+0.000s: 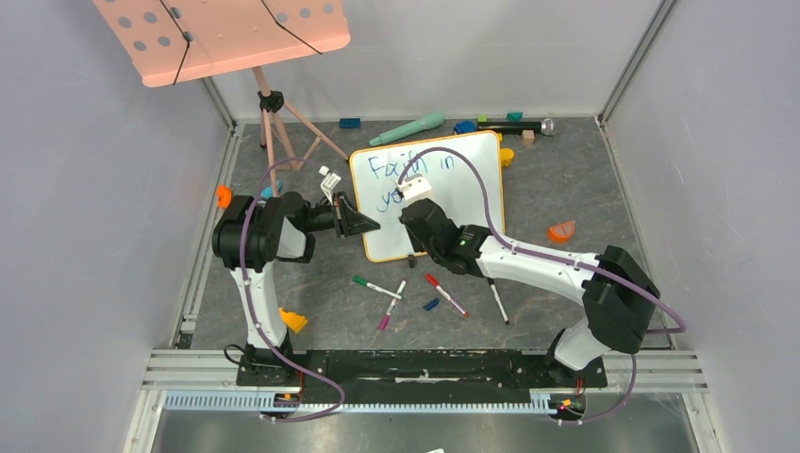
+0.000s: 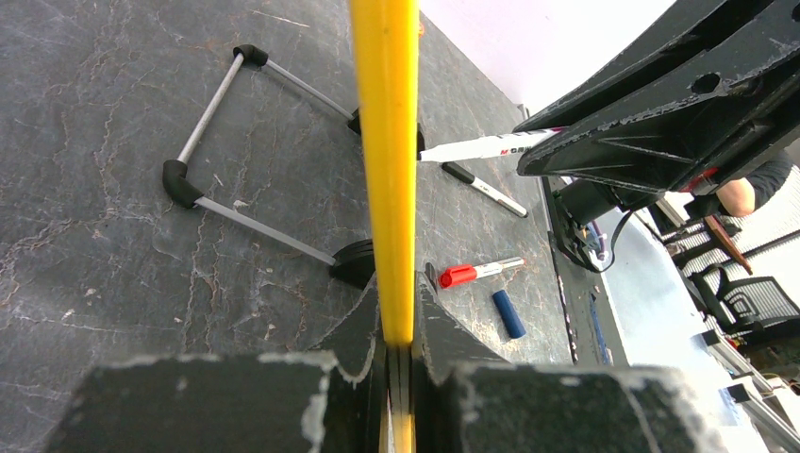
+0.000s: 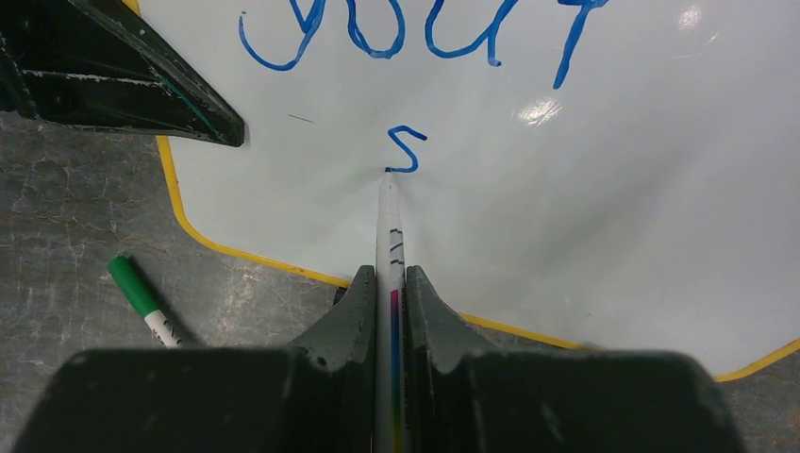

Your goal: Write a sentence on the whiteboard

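Jaws of the left gripper [image 2: 401, 332] are pinched narrow on the yellow frame of the whiteboard [image 1: 472, 179], gripping its left edge; in the left wrist view the frame runs straight up out of the closed fingers. Those of the right gripper [image 3: 390, 283] are clamped just as tightly on a white-barrelled marker [image 3: 389, 222], whose tip touches the white surface at the foot of a small blue "s".

The whiteboard sits about the middle of the tabletop [image 1: 566, 179], somewhat nearer the far edge, turned a little so that its right side lies farther back. The left wrist view shows a wire support with black corner pieces [image 2: 179, 181] on the tabletop beside the frame.

The sentence [image 1: 396, 168] is in blue: from above, "Faith in" reads on the first line, and the second line begins "yo" before the right arm covers it. The right wrist view shows "your" [image 3: 406, 28] complete, with the lone "s" on the line below it.

Between the whiteboard and the near edge lie loose pens: a green marker [image 1: 375, 286], a pink marker [image 1: 391, 304], a red marker [image 1: 445, 294], a black marker [image 1: 497, 302], and a blue cap [image 1: 431, 305] between the pink and red ones. A pink perforated music-stand tray [image 1: 226, 33] stands over the far left corner.
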{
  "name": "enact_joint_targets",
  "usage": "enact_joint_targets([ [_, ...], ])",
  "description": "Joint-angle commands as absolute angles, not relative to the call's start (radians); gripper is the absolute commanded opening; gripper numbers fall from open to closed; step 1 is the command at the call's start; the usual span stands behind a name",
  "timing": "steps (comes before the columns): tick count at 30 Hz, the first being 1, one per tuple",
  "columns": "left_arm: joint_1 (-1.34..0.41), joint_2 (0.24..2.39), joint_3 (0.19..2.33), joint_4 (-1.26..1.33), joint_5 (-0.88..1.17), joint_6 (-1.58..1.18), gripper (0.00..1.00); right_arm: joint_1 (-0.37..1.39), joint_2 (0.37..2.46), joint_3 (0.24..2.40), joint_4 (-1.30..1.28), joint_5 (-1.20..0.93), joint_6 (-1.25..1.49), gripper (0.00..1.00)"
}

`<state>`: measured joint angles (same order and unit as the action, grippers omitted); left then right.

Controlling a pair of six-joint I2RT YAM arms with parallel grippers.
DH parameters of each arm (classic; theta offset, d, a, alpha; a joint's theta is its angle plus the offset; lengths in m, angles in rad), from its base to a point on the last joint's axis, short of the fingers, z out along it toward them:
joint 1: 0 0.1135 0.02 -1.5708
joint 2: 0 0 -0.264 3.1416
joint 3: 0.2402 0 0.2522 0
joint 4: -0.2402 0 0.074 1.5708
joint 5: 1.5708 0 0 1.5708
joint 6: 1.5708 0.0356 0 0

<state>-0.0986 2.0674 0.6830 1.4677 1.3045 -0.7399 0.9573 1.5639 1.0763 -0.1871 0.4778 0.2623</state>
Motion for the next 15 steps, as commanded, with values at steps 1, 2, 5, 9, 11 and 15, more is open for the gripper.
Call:
enact_joint_targets([
  [1,-0.109,2.048,0.687,1.557,1.366,-0.640,0.02,0.951,1.508,1.083,-0.150,0.486,0.261,0.00],
  [2,-0.109,2.047,0.687,1.557,1.366,-0.639,0.02,0.949,1.499,1.081,-0.150,0.487,0.261,0.00],
  [5,-0.108,2.048,0.688,1.557,1.366,-0.639,0.02,0.943,1.485,1.080,-0.150,0.489,0.261,0.00],
  [9,-0.109,2.047,0.687,1.557,1.365,-0.639,0.02,0.932,1.478,1.084,-0.154,0.497,0.259,0.00],
  [11,-0.109,2.048,0.687,1.557,1.365,-0.640,0.02,0.924,1.483,1.090,-0.162,0.498,0.257,0.00],
  [15,-0.109,2.047,0.689,1.557,1.365,-0.640,0.02,0.918,1.494,1.093,-0.170,0.503,0.255,0.00],
])
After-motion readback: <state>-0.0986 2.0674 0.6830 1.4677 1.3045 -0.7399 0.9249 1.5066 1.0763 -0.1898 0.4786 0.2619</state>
